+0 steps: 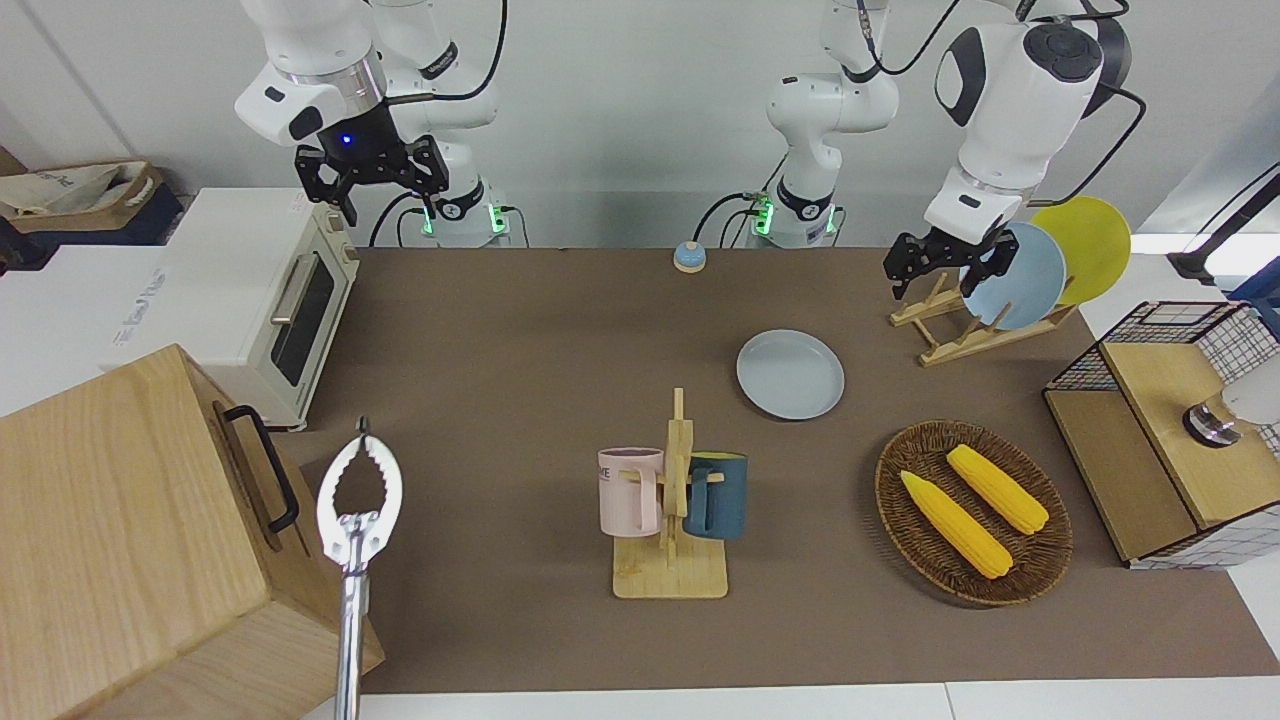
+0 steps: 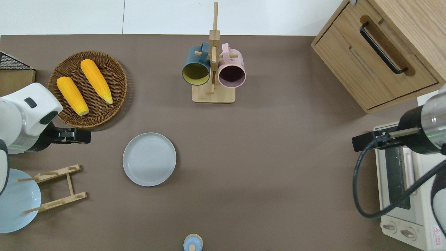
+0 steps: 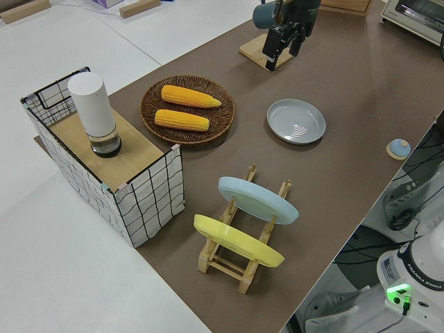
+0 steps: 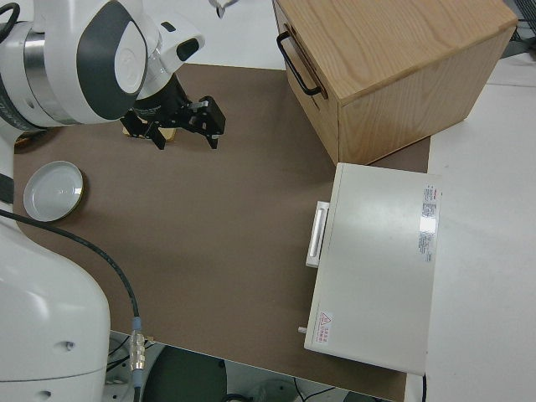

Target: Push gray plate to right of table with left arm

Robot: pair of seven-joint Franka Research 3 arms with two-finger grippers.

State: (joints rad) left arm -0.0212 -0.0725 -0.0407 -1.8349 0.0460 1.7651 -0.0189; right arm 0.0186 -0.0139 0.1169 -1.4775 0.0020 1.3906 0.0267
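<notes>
The gray plate (image 1: 790, 374) lies flat on the brown table (image 1: 520, 350), toward the left arm's end; it also shows in the overhead view (image 2: 149, 159), the left side view (image 3: 296, 121) and the right side view (image 4: 53, 191). My left gripper (image 1: 945, 265) is open and empty, up in the air. In the overhead view the left gripper (image 2: 75, 136) is over bare table between the wicker basket and the wooden plate rack, apart from the gray plate and toward the left arm's end from it. My right gripper (image 1: 372, 190) is open, empty and parked.
A wicker basket (image 1: 890, 470) with two corn cobs, and a plate rack (image 1: 950, 335) holding a sky-blue plate (image 1: 1020, 275) and a yellow plate (image 1: 1090, 245), both stand toward the left arm's end from the gray plate. A mug rack (image 1: 672, 500), bell (image 1: 689, 257), tongs (image 1: 355, 530), toaster oven (image 1: 260, 290), wooden cabinet (image 1: 120, 530) and wire crate (image 1: 1170, 420) also stand here.
</notes>
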